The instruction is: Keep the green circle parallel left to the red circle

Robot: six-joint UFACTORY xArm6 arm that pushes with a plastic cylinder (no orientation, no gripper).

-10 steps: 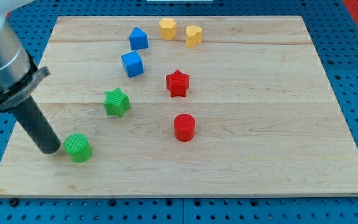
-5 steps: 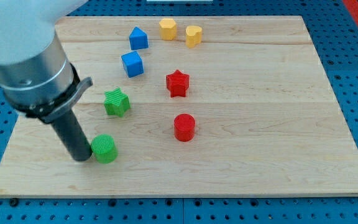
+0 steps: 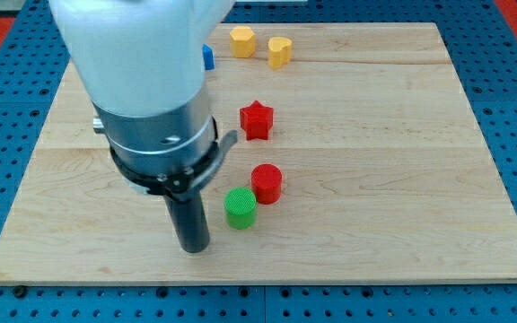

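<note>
The green circle (image 3: 240, 207) lies near the view's bottom middle, touching or almost touching the red circle (image 3: 266, 183), which sits up and to its right. My tip (image 3: 194, 248) rests on the board just left of and below the green circle, a small gap apart. The arm's wide body hides the board above the tip.
A red star (image 3: 256, 119) lies above the red circle. A yellow hexagon (image 3: 241, 40) and a yellow heart (image 3: 279, 50) sit near the view's top. A blue block (image 3: 207, 57) peeks out beside the arm. The wooden board (image 3: 402, 179) ends just below my tip.
My tip swept right along the view's bottom, pushing the green circle right and slightly up until it reached the red circle. The arm now hides the green star and a blue block.
</note>
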